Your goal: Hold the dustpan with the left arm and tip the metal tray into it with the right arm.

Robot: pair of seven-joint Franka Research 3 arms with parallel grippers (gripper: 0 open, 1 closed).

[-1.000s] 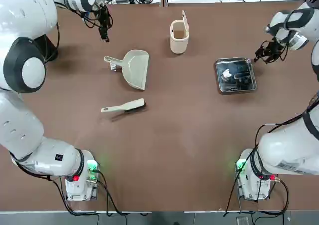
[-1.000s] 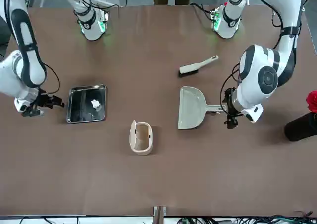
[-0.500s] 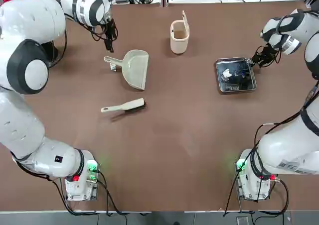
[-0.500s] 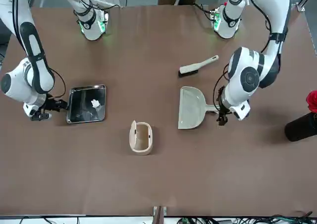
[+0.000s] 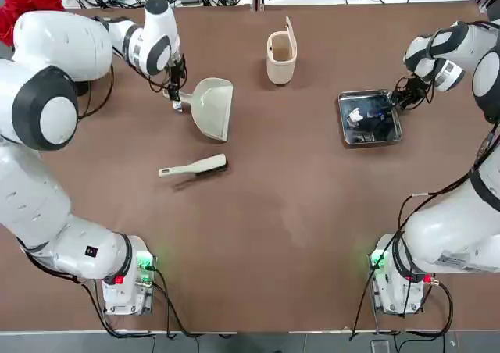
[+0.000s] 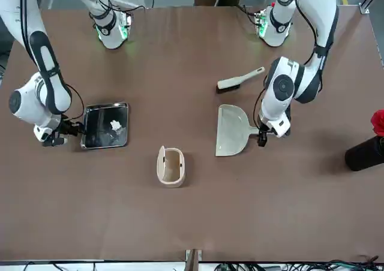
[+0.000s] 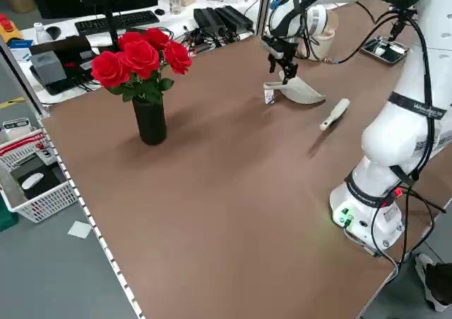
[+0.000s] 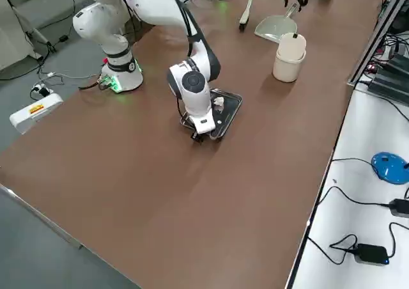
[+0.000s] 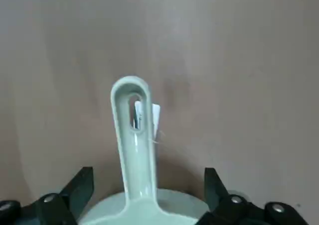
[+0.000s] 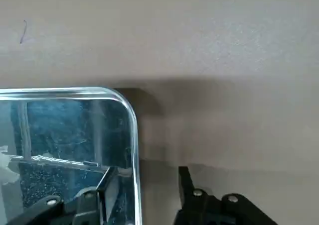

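Here, on the brown table (image 5: 258, 236): the dustpan (image 5: 212, 107) lying flat, mouth toward the right, short handle (image 9: 133, 135) pointing out to the left. Left gripper (image 5: 173, 87) lowered over that handle, fingers (image 9: 79, 185) spread wide on either side of it, released, not touching; in the left wrist view, handle running up between the two dark tips, a small white tag beside its eyelet. Same gripper (image 6: 261, 138) just beside the pan's handle end in the front view.

Over on the right: the metal tray (image 5: 369, 117) flat on the table, a small white scrap (image 6: 116, 125) inside it. Right gripper (image 5: 400, 101) down at the tray's outer edge near the far corner. In the right wrist view, one finger (image 10: 107, 185) inside the shiny rim (image 10: 130, 135), the other outside on the table side, straddling the rim with a gap visible; cannot tell whether pinching yet.

Between the two, a cream cup (image 5: 281, 55) with upright flap. Nearer the robot than the dustpan, a hand brush (image 5: 193, 166) lying apart. Off to the left, a vase of red roses (image 7: 141, 68).
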